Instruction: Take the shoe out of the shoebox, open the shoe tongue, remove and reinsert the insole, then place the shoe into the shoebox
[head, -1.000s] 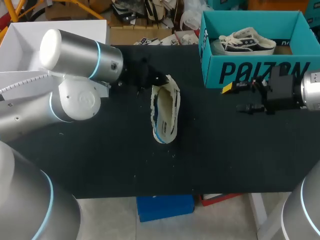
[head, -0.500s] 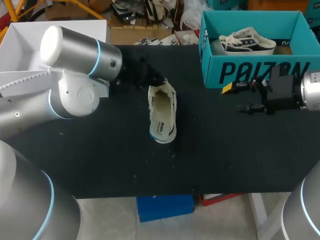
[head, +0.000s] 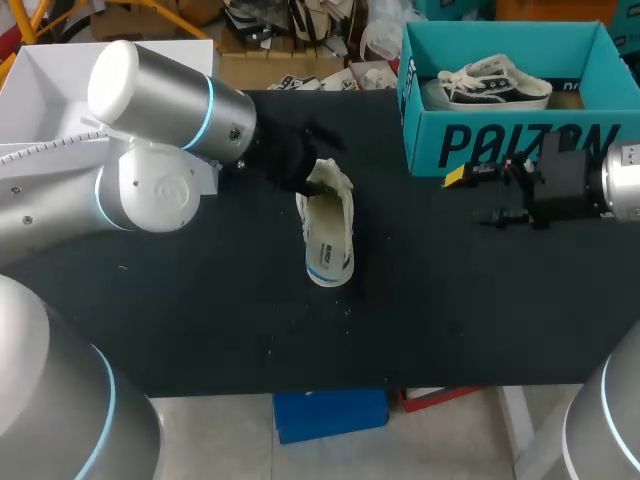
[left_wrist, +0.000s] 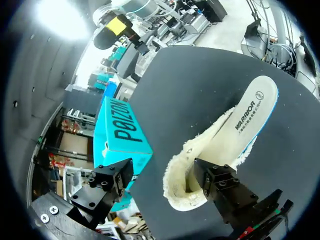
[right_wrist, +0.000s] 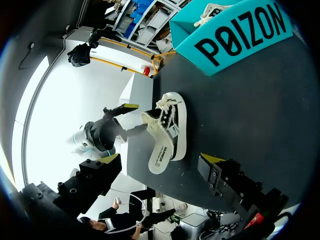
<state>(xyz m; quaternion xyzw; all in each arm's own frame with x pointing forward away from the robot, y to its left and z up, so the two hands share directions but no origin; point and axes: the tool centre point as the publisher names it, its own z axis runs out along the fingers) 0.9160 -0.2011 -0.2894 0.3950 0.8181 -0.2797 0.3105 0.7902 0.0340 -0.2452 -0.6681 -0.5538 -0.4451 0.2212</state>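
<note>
1. The cream, fleece-lined low shoe (head: 328, 235) lies on the black table top (head: 200, 310) near its middle, toe toward the far edge, well apart from the box
2. The left gripper (head: 315, 160) is at the shoe's tongue. Its jaws stand wide: one finger (left_wrist: 215, 181) is tucked into the fleecy opening at the tongue, while the other is off to the side and clear of the shoe
3. The open teal cardboard shoebox (head: 520, 145) stands at the far right corner, with a second, white laced shoe (head: 495, 85) lying inside
4. The right gripper (head: 470, 197) hangs just in front of the box's printed wall, jaws spread wide and holding nothing
</note>
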